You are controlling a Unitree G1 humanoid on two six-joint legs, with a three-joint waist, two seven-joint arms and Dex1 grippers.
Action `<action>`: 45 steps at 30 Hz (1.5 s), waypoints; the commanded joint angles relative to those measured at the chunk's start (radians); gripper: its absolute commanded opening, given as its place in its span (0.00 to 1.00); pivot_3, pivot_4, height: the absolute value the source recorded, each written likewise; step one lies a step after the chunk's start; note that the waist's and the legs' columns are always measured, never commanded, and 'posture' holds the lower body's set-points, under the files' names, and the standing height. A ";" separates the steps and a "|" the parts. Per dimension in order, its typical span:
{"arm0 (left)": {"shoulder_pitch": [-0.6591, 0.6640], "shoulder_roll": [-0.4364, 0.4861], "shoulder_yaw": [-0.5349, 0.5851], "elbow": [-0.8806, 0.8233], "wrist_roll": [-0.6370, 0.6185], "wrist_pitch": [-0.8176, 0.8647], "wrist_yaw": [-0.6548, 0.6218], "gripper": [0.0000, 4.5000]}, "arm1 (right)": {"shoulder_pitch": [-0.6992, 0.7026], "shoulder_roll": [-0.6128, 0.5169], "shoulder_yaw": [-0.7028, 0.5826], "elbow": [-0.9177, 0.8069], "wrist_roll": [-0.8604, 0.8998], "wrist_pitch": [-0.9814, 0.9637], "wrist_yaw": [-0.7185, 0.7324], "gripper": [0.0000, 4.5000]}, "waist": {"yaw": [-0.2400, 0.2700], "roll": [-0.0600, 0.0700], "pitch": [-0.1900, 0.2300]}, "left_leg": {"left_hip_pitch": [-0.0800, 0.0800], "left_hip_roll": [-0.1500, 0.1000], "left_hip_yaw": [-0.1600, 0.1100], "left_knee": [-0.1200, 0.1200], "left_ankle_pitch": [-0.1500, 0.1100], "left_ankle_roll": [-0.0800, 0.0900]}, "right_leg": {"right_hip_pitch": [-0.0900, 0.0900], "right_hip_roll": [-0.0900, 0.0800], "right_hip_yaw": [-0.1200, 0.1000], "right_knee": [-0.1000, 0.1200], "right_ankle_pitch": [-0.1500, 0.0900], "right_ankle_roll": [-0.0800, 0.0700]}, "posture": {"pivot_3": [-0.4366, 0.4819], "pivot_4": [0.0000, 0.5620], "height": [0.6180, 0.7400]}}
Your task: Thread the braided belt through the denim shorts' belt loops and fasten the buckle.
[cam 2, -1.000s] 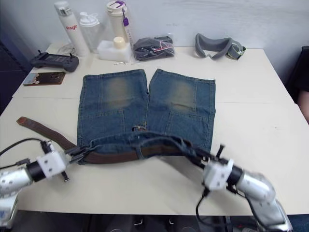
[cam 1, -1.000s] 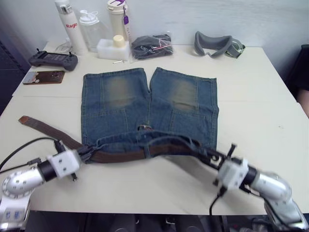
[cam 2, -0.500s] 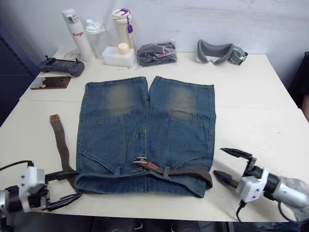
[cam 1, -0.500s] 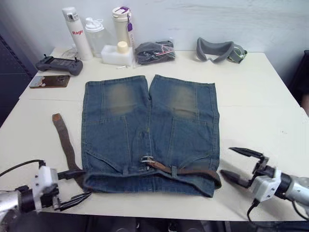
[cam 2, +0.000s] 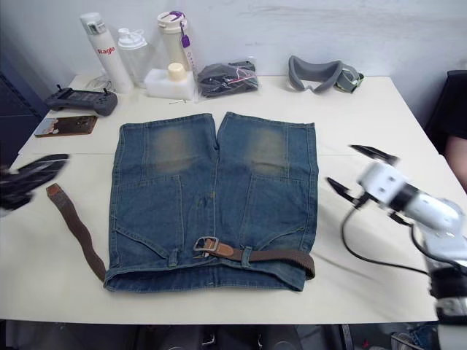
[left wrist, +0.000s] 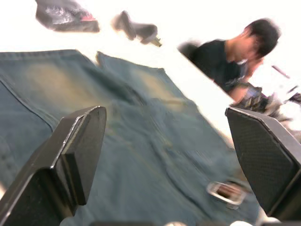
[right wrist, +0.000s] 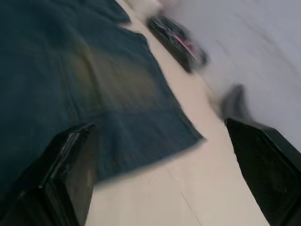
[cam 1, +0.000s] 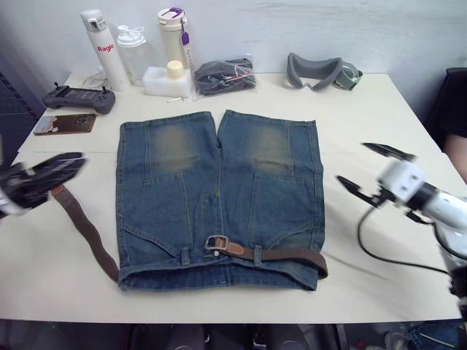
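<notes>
- Braided dark-brown belt (cam 1: 284, 254) lay along the waistband of the blue denim shorts (cam 1: 219, 197), at the near edge of the cream bench (cam 1: 379, 131), passing under a small blue denim belt loop (cam 1: 237, 253).
- Its silver-grey rectangular metal buckle (cam 1: 217, 243) rested near the middle of the waistband, with the tan strap end through it.
- The belt's other end (cam 1: 80, 222) came out at the shorts' left side and trailed over the bare bench.
- The left hand (cam 1: 44, 175) hovered by that tail, fingers spread and holding nothing.
- The right hand (cam 1: 372, 171) hung over the bench right of the shorts, fingers spread, also holding nothing.
- Farther back stood a black handheld controller (cam 1: 79, 97), a white bottle (cam 1: 102, 49), a black bundle in a clear bag (cam 1: 225, 75) and a grey padded curved item (cam 1: 315, 71).
- A person in a black shirt (left wrist: 225, 59) showed in the left wrist view.
</notes>
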 commanded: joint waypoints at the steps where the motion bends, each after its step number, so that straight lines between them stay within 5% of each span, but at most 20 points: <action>1: -0.167 -0.100 -0.193 -0.004 0.202 0.034 0.208 0.98 | -0.116 0.016 0.070 -0.103 0.161 0.522 0.112 1.00 | 0.005 0.000 0.000 | -0.001 0.000 0.000 -0.001 0.001 -0.001 | 0.000 0.000 0.000 -0.002 0.000 0.000 | 0.48 0.27 0.53; 8: -0.243 -0.192 -0.473 -0.050 0.493 -0.009 0.253 0.98 | -0.225 0.059 0.220 -0.095 0.062 0.809 0.204 1.00 | 0.003 0.000 0.000 | -0.021 -0.002 0.000 -0.001 0.004 0.004 | -0.014 -0.001 -0.002 -0.012 0.002 0.004 | 0.48 0.27 0.53; 13: -0.176 -0.217 -0.517 -0.040 0.572 0.012 0.259 0.98 | -0.209 0.058 0.283 -0.060 -0.012 0.958 0.194 1.00 | 0.002 0.004 -0.003 | -0.005 -0.003 0.000 -0.011 0.006 0.003 | -0.001 -0.001 -0.002 -0.017 0.002 0.004 | 0.48 0.27 0.53; 14: -0.166 -0.221 -0.517 -0.049 0.573 0.017 0.254 0.87 | -0.202 0.057 0.288 -0.059 -0.018 0.977 0.195 1.00 | 0.000 0.004 -0.006 | 0.001 -0.003 0.000 -0.014 0.007 0.002 | 0.004 -0.001 -0.002 -0.019 0.003 0.004 | 0.48 0.27 0.53; 19: -0.124 -0.244 -0.491 -0.151 0.549 0.069 0.236 0.50 | -0.164 0.079 0.239 -0.111 0.009 1.033 0.182 0.66 | 0.001 0.000 -0.017 | 0.020 -0.003 0.000 -0.022 0.002 -0.002 | 0.022 -0.002 -0.002 -0.026 0.003 0.004 | 0.48 0.27 0.53; 25: -0.147 -0.295 -0.400 -0.237 0.462 0.163 0.222 0.00 | -0.172 0.020 0.176 -0.166 0.024 1.023 0.252 0.07 | 0.006 0.000 -0.021 | 0.020 -0.004 0.000 -0.029 0.002 -0.004 | 0.022 -0.001 -0.002 -0.032 0.003 0.004 | 0.48 0.27 0.53; 26: -0.167 -0.316 -0.376 -0.243 0.439 0.184 0.225 0.00 | -0.194 0.004 0.163 -0.143 0.015 1.011 0.264 0.00 | 0.008 0.000 -0.021 | 0.019 -0.004 0.000 -0.030 0.002 -0.003 | 0.022 -0.001 -0.002 -0.033 0.003 0.004 | 0.48 0.27 0.53; 34: -0.361 -0.476 -0.376 -0.084 0.480 0.133 0.256 0.00 | -0.472 0.033 0.195 0.282 -0.210 0.691 0.197 0.00 | 0.023 0.000 -0.012 | 0.007 -0.008 0.000 -0.030 0.010 0.002 | 0.012 -0.003 -0.003 -0.038 0.009 0.011 | 0.48 0.27 0.53; 45: -0.658 -0.698 -0.406 0.431 0.654 -0.208 0.339 0.00 | -0.694 0.172 0.231 0.780 -0.459 0.347 -0.088 0.00 | 0.022 -0.001 -0.011 | -0.005 -0.009 0.003 -0.029 0.014 0.005 | 0.000 -0.004 -0.002 -0.035 0.011 0.011 | 0.48 0.27 0.53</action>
